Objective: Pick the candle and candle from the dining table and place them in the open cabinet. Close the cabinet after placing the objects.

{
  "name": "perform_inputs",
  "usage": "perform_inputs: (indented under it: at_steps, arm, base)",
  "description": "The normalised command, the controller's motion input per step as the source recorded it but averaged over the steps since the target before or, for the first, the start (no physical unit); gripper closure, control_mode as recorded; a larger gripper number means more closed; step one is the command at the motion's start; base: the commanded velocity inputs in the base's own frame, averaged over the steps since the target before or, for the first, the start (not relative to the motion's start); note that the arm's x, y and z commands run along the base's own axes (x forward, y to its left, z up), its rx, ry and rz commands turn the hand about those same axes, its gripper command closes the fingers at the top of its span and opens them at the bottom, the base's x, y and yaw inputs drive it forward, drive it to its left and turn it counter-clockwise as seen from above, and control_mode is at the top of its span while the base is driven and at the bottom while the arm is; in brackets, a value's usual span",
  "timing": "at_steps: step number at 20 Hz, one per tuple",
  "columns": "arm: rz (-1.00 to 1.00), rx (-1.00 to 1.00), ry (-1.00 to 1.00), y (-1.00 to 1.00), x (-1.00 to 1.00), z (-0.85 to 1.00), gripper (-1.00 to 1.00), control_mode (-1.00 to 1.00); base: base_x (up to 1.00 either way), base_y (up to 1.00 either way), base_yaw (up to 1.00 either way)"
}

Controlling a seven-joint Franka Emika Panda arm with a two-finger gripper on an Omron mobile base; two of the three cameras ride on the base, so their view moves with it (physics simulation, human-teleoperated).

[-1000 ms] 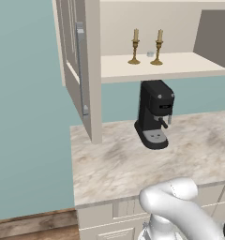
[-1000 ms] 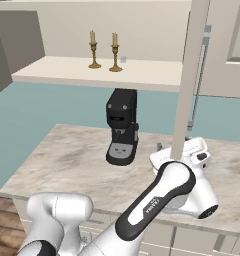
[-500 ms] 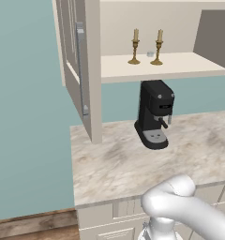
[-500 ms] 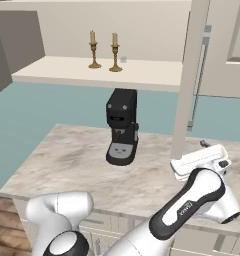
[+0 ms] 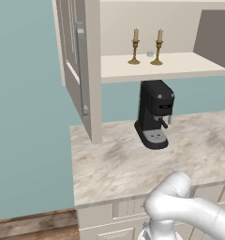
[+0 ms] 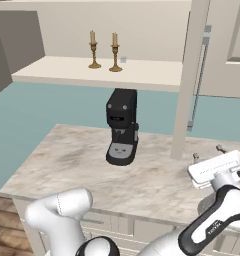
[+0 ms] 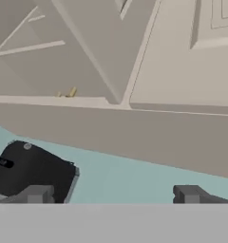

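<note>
Both pale-yellow candles in brass candlesticks [image 5: 135, 47] [image 5: 157, 48] are standing on the cream cabinet shelf [image 5: 180, 65]; the released, empty tool [image 7: 113, 194] is facing closing the taupe panelled door [image 6: 189, 80], at three o'clock.

Two brass-stemmed candles [image 5: 136, 46] [image 5: 158, 47] stand upright, side by side, on the open cabinet [image 5: 180, 65] shelf.

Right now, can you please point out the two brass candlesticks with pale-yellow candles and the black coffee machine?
Left brass candlestick with pale-yellow candle [image 5: 134, 50]: left base view, on its stem.
Right brass candlestick with pale-yellow candle [image 5: 157, 52]: left base view, on its stem.
Black coffee machine [image 6: 122, 117]: right base view, on its front.
</note>
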Motion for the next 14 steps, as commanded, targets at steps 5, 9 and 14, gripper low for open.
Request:
perform_inputs:
  at_steps: [5,9,14]
  arm:
    - [0.08,0.0,-0.15,-0.18,0.01,0.2,-1.0,-1.0]
    - [0.07,-0.02,-0.16,-0.04,0.0,0.31,-1.0,-1.0]
    - [0.07,-0.07,-0.18,0.02,0.0,0.44,-1.0,-1.0]
  base:
    - [0.0,0.0,0.0]
    - [0.0,0.0,0.0]
    - [0.0,0.0,0.0]
